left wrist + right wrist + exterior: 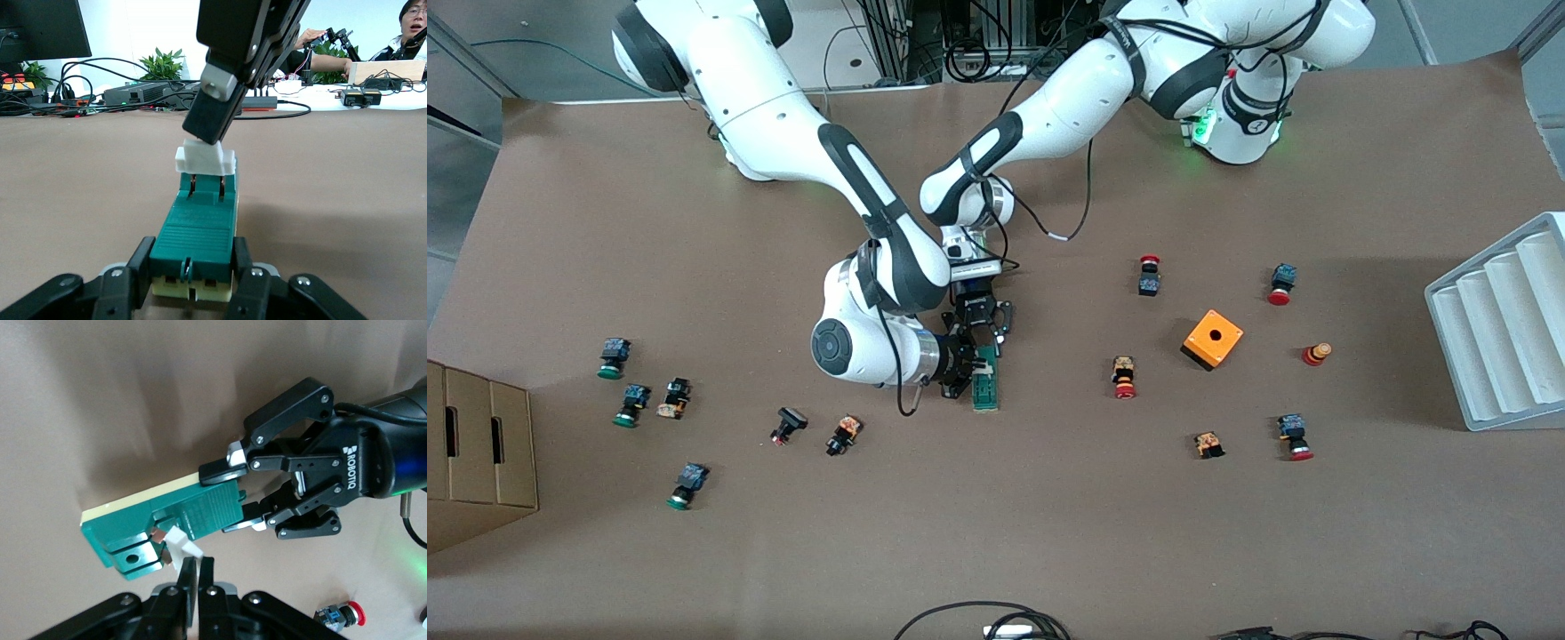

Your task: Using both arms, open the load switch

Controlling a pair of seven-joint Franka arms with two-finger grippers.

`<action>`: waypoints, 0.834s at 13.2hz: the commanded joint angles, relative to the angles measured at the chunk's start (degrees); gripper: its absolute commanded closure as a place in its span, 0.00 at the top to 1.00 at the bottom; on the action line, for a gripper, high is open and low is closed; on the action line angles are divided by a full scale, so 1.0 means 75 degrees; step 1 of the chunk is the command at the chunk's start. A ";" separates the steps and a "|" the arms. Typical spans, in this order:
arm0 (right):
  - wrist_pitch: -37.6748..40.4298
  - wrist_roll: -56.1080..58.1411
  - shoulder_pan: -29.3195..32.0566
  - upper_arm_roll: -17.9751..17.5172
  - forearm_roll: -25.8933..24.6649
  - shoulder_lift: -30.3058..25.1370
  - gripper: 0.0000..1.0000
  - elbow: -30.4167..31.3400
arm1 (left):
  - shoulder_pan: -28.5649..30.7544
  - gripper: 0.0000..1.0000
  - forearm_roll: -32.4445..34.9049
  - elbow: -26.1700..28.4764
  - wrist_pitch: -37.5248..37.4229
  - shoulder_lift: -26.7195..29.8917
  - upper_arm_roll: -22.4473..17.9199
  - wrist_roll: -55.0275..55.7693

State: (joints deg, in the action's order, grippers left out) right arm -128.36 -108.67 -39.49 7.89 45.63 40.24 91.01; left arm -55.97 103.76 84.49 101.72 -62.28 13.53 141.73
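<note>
Buttons [687, 485] with green caps lie scattered toward the right arm's end of the tabletop [996, 533], the nearest of them close to a cardboard box [476, 449] that sits at that edge. A few small black and orange switch parts [843, 434] lie between them and the middle. Toward the left arm's end, red-capped buttons [1293, 436] are spread about, and an orange square box [1213, 339] with a hole in its top sits among them. A white ribbed tray [1503, 324] rests at that edge of the tabletop.

Near the middle of the tabletop lies the load switch [985, 379], a slim dark-green bar on a cream base, flat on the brown paper with its long side running toward the front camera. Its white lever [205, 159] stands at the end nearer to the front camera.

The right gripper [195, 572] reaches in from the side of the bar, fingers shut together, their tip touching the white lever; the left wrist view shows that black fingertip pressing down on top of it. The left gripper [193, 267] is at the end of the bar farther from the front camera, and its two fingers [221, 472] are clamped on the two long sides of the green body, holding it on the paper.

Both arms come down from their bases at the edge of the tabletop farthest from the front camera and meet over the bar. A loose black cable [1080, 191] hangs from the left arm.
</note>
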 commanded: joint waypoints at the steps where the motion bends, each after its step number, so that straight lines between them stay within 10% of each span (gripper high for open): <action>1: -0.0323 0.0052 -0.0101 0.0003 -0.0178 -0.0034 0.05 0.0322 | 0.0045 0.51 0.0052 -0.0157 -0.0098 -0.0121 0.0141 -0.0136; 11: -0.0768 0.0064 -0.0242 0.0003 -0.0190 0.0247 0.05 0.0322 | 0.0057 0.51 0.0052 -0.0145 -0.0086 -0.0133 0.0141 -0.0159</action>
State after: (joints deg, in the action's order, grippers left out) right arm -131.21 -108.47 -40.96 7.80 45.63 40.78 93.28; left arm -55.96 103.77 84.49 101.70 -62.29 13.54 141.67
